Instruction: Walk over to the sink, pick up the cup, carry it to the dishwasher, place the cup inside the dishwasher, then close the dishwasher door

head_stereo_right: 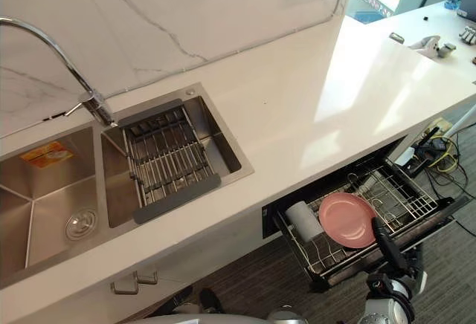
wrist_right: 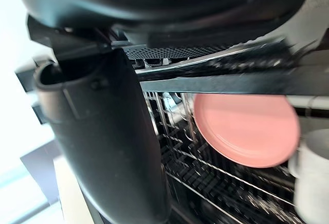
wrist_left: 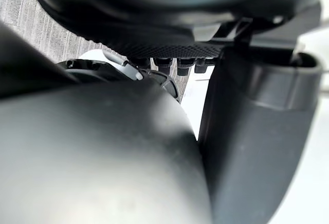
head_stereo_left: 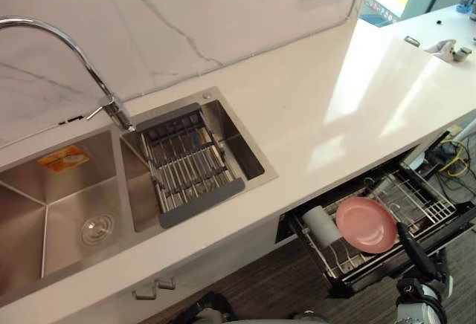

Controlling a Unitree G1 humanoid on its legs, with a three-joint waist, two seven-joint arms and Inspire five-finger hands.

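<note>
A white cup (head_stereo_left: 321, 225) lies on its side in the pulled-out wire rack (head_stereo_left: 416, 194) of the dishwasher under the counter. Right beside it is a pink plate (head_stereo_left: 366, 224), which is also close up in the right wrist view (wrist_right: 247, 129), with the cup (wrist_right: 313, 178) past it. My right hand (head_stereo_left: 418, 253) hangs just in front of the rack's front edge, fingers straight and empty, a little apart from the plate. Its thumb (wrist_right: 103, 131) stands out straight in the wrist view. The left wrist view gives my left hand (wrist_left: 252, 142) as dark bulk close to the lens.
A steel double sink (head_stereo_left: 44, 190) is set in the white counter (head_stereo_left: 327, 108) at the left, with a drain rack (head_stereo_left: 186, 164) across its right basin and a curved tap (head_stereo_left: 74, 49) above. Small items (head_stereo_left: 446, 47) lie on the counter's far right. Cables (head_stereo_left: 454, 160) lie on the floor beyond the dishwasher.
</note>
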